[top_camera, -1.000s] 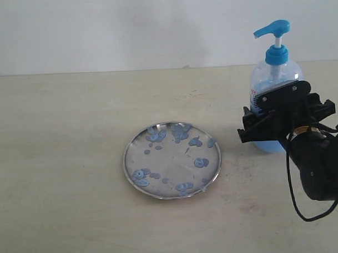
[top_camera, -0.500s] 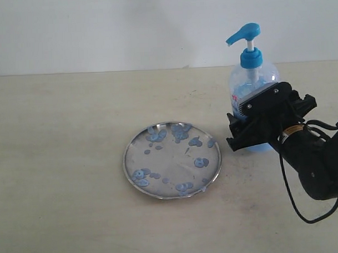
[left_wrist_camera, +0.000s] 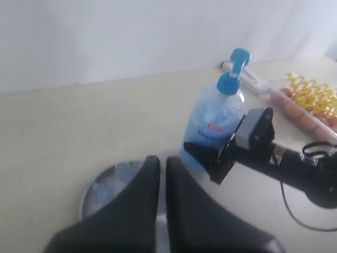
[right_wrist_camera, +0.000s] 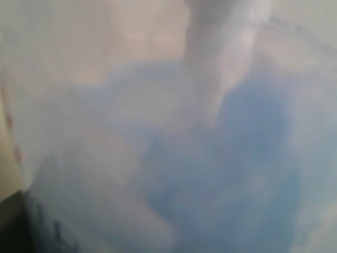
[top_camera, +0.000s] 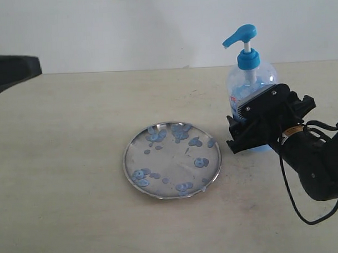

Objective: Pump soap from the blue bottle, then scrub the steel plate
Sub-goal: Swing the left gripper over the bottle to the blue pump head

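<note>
The blue bottle [top_camera: 249,79] stands upright on the table, just right of the steel plate [top_camera: 172,159], pump head pointing left. Light blue soap [right_wrist_camera: 174,168] shows through its clear wall, which fills the right wrist view. My right gripper [top_camera: 251,129] is around the bottle's lower body. The plate lies flat, speckled with blue-grey blobs [top_camera: 157,136]. My left gripper [left_wrist_camera: 162,161] is shut and holds nothing; it hovers high, with the plate [left_wrist_camera: 108,182] and the bottle [left_wrist_camera: 213,118] beyond its tips. In the exterior view only a dark part of the left arm [top_camera: 11,68] shows at the far left edge.
The left wrist view shows a yellow spiral object [left_wrist_camera: 311,94], orange items [left_wrist_camera: 300,108] and a white strip [left_wrist_camera: 255,79] on the table beyond the bottle. A black cable [top_camera: 291,194] hangs from the right arm. A pale wall closes the table's far side.
My right gripper has carried the bottle leftward, close to the plate's right rim. The dark left arm has come into the exterior view at the far left.
</note>
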{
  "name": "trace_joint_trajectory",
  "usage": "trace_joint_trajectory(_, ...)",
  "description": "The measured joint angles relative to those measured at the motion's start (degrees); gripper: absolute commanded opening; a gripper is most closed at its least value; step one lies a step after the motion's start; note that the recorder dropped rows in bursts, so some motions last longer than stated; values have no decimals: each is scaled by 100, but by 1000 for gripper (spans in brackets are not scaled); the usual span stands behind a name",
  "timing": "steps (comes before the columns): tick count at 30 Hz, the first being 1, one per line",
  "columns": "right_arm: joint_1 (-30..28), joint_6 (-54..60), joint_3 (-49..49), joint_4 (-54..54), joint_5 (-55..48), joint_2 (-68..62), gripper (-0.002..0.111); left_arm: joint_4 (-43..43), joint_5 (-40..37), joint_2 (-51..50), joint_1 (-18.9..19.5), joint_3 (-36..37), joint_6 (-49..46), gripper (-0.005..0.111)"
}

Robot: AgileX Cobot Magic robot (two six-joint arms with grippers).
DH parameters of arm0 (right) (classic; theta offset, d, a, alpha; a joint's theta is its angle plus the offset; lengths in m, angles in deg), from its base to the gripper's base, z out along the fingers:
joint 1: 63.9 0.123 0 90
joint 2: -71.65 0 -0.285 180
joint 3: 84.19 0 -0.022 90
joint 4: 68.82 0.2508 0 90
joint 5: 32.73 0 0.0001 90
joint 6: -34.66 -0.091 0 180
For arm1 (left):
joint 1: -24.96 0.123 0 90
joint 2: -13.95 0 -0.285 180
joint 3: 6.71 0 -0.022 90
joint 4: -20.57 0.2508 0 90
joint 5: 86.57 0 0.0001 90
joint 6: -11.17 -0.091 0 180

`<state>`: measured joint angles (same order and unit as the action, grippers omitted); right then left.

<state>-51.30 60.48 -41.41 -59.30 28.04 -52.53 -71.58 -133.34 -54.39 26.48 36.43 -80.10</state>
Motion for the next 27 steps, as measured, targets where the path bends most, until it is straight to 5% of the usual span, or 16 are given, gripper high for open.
trace_joint_trajectory(4, 0, 10, 0, 0, -28, 0, 0, -593, -28, -781, -488, -607, -1002, 4)
trace_joint_trajectory(13, 0, 47, 0, 0, -67, 0, 0, -687, 1099, -2379, -2515, -2244, -2124, 4)
trace_joint_trajectory(27, 0, 65, 0, 0, -100, 0, 0, -710, 1378, -4047, -3547, -4477, -2227, 4)
